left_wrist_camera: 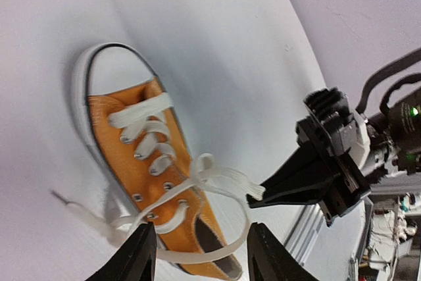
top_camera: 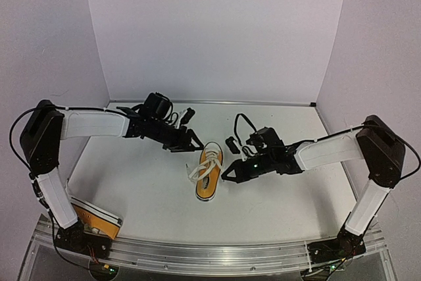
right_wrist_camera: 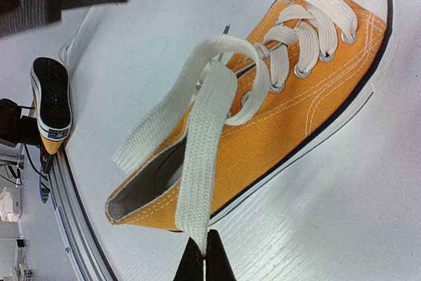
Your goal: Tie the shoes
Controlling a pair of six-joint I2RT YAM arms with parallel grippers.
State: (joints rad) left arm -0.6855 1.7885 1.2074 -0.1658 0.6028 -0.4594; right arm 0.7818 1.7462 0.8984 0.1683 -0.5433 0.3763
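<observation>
We judge the lace [right_wrist_camera: 202, 162] soft, light and slippery; right pincer [right_wrist_camera: 205, 255] clamps its flat end, left pincer [left_wrist_camera: 200, 236] stands apart.

Second shoe [top_camera: 100, 220] half behind left arm [top_camera: 56, 199]

High rear camera and 2 close wrist cameras share shoe [top_camera: 208, 185].
</observation>
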